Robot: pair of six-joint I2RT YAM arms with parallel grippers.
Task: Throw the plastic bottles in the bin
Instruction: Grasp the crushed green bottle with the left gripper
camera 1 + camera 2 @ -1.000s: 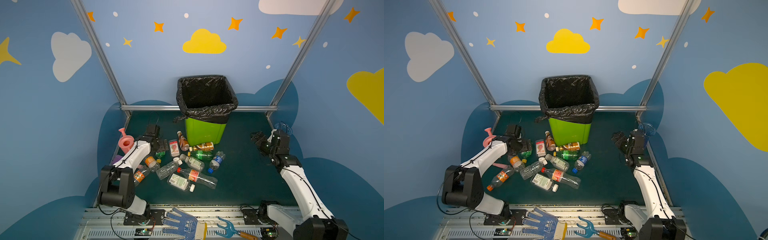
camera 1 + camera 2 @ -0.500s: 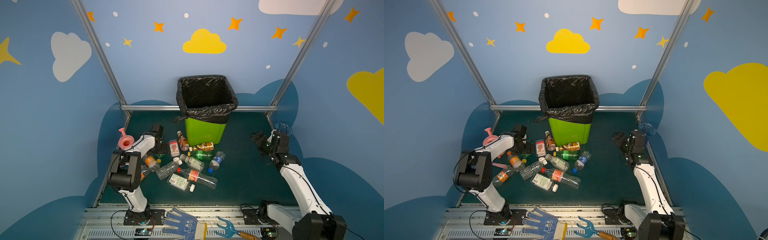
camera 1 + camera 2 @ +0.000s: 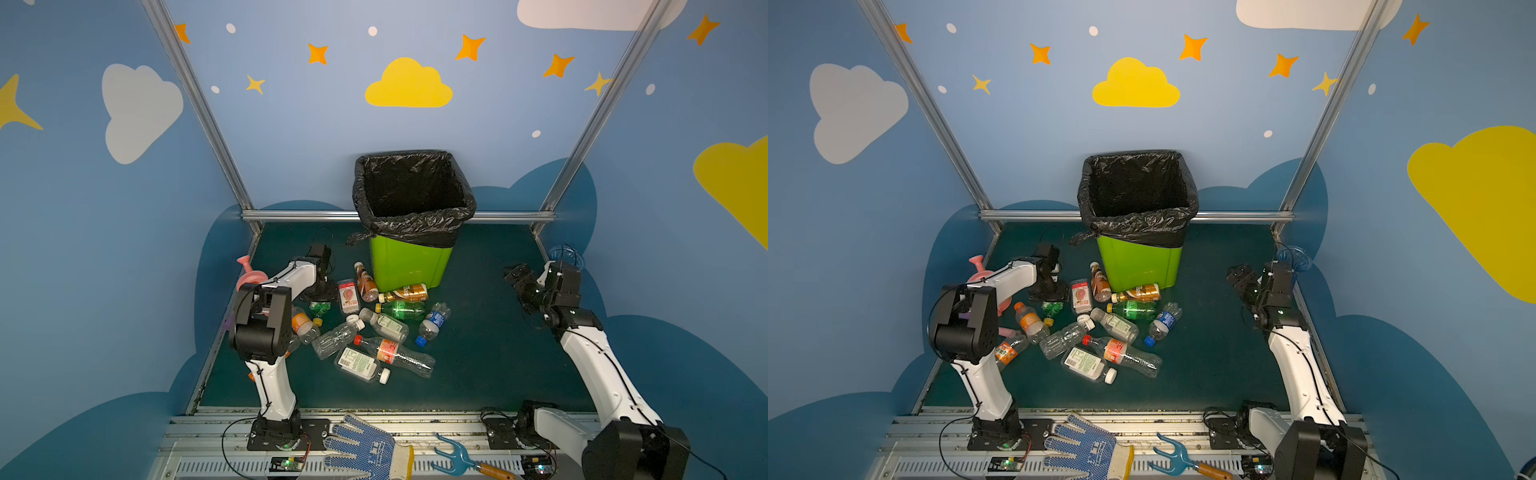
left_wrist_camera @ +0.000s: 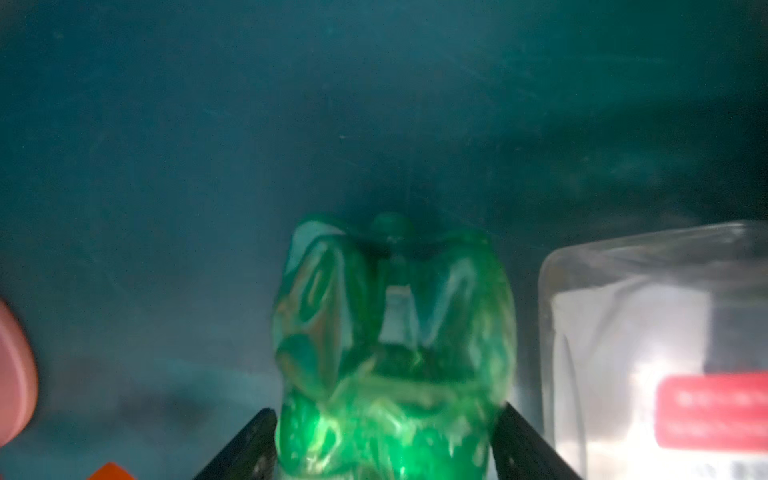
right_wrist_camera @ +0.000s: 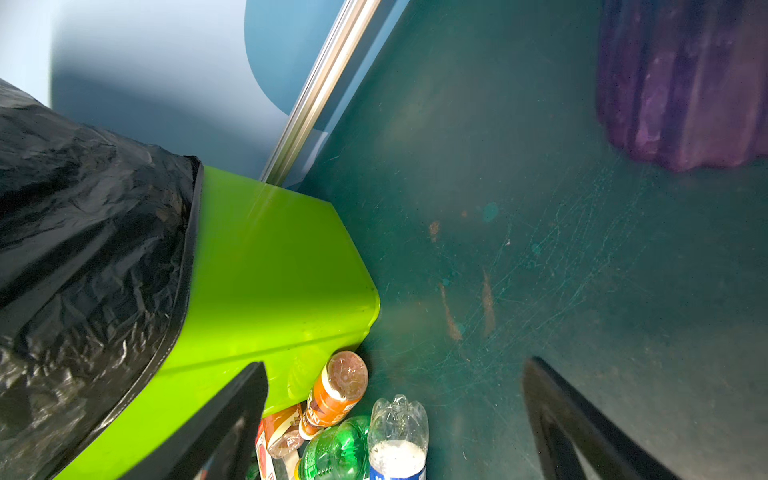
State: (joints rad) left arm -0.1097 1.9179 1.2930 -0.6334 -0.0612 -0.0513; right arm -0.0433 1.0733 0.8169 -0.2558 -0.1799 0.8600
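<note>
Several plastic bottles (image 3: 374, 328) lie in a heap on the green floor in front of the bin (image 3: 409, 262), which is lime green with a black bag over its rim. At the heap's far-left edge my left gripper (image 3: 322, 291) points down, shut on a small crumpled green bottle (image 4: 390, 332); a black finger presses each of its sides. A clear bottle with a red label (image 4: 665, 332) lies right beside it. My right gripper (image 3: 517, 276) hangs open and empty above bare floor, right of the bin (image 5: 270, 270).
A pink watering can (image 3: 249, 274) sits against the left wall behind the left arm. A purple ribbed vase (image 5: 681, 83) stands near the right wall by the right wrist. A dotted work glove (image 3: 365, 449) and a blue hand fork (image 3: 457, 457) lie on the front rail.
The left arm has swung its elbow forward, away from the front rail, while its jaws have narrowed onto the green bottle. The right arm has hardly moved.
</note>
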